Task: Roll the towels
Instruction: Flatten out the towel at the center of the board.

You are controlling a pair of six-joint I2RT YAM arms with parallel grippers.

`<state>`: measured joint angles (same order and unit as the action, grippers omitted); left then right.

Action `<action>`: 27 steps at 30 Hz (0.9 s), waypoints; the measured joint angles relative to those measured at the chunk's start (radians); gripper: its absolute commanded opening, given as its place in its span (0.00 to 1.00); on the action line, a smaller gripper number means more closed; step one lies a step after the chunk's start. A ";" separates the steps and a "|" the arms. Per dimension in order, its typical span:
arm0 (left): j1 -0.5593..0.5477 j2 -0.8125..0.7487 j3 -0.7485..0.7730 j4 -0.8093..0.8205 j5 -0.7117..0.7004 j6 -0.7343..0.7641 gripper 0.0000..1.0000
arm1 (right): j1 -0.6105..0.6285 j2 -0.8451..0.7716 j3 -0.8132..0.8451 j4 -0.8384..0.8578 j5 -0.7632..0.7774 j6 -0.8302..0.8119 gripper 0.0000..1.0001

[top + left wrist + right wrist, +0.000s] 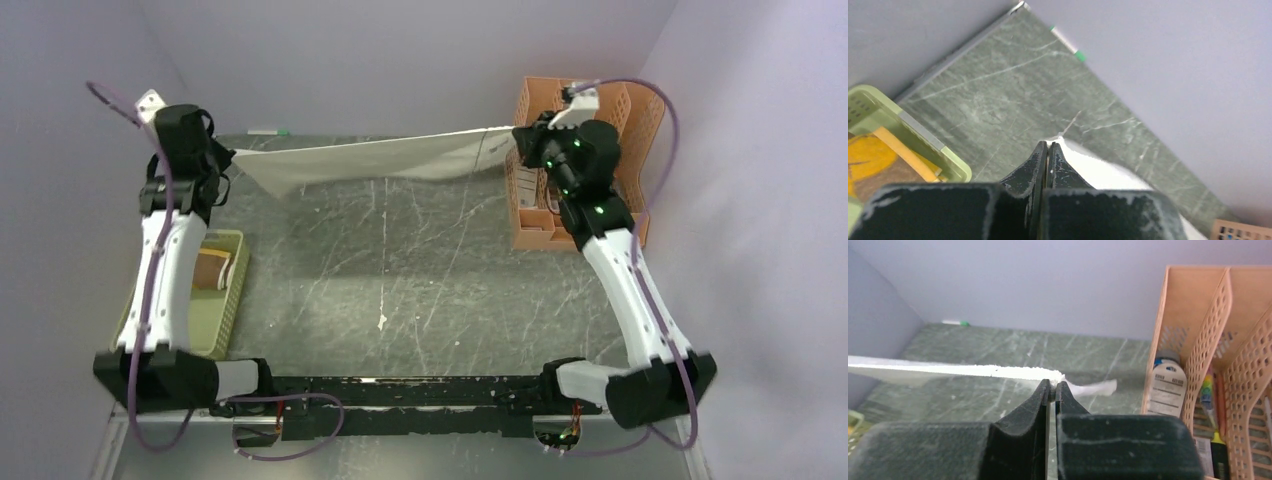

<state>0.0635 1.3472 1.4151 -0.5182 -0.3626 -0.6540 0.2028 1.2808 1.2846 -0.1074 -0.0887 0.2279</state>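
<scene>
The cream-white towel (370, 160) is pulled out in a long band in the air over the far edge of the table (400, 290), sagging a little in the middle. The left gripper (1048, 150) has its fingers pinched tight on the towel's left corner. The right gripper (1053, 387) is clamped the same way on the right end, with a short tail of cloth poking past it. The brown towel (212, 268), with its mustard-yellow edging, lies in the green basket (232, 300) at the table's left edge, under the left arm. An orange rack (530, 235) stands in the far right corner, just behind the right gripper. A green-capped pen (268, 131) lies along the far edge.
</scene>
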 measured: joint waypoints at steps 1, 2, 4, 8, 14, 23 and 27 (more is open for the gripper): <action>0.000 -0.047 0.000 -0.011 0.000 0.004 0.07 | 0.000 -0.046 0.000 -0.014 -0.005 0.001 0.00; 0.000 -0.103 -0.002 -0.021 0.000 0.010 0.07 | 0.000 -0.092 0.000 -0.031 -0.010 0.001 0.00; -0.001 -0.210 -0.014 -0.035 -0.001 0.015 0.07 | 0.000 -0.170 0.005 -0.067 -0.019 0.001 0.00; -0.001 -0.418 -0.040 -0.105 -0.001 0.018 0.07 | 0.000 -0.305 0.022 -0.169 -0.040 0.002 0.00; -0.001 -0.608 -0.032 -0.258 -0.002 0.014 0.07 | 0.000 -0.467 0.022 -0.341 -0.071 0.018 0.00; -0.001 -0.493 -0.050 -0.314 0.004 0.034 0.07 | 0.000 -0.443 -0.063 -0.372 -0.062 0.034 0.00; 0.000 -0.347 -0.146 -0.255 0.009 0.046 0.07 | -0.001 -0.289 -0.143 -0.292 -0.043 0.039 0.00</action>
<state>0.0631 1.0004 1.2686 -0.7731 -0.3538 -0.6083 0.2020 0.9920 1.1419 -0.3992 -0.1314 0.2665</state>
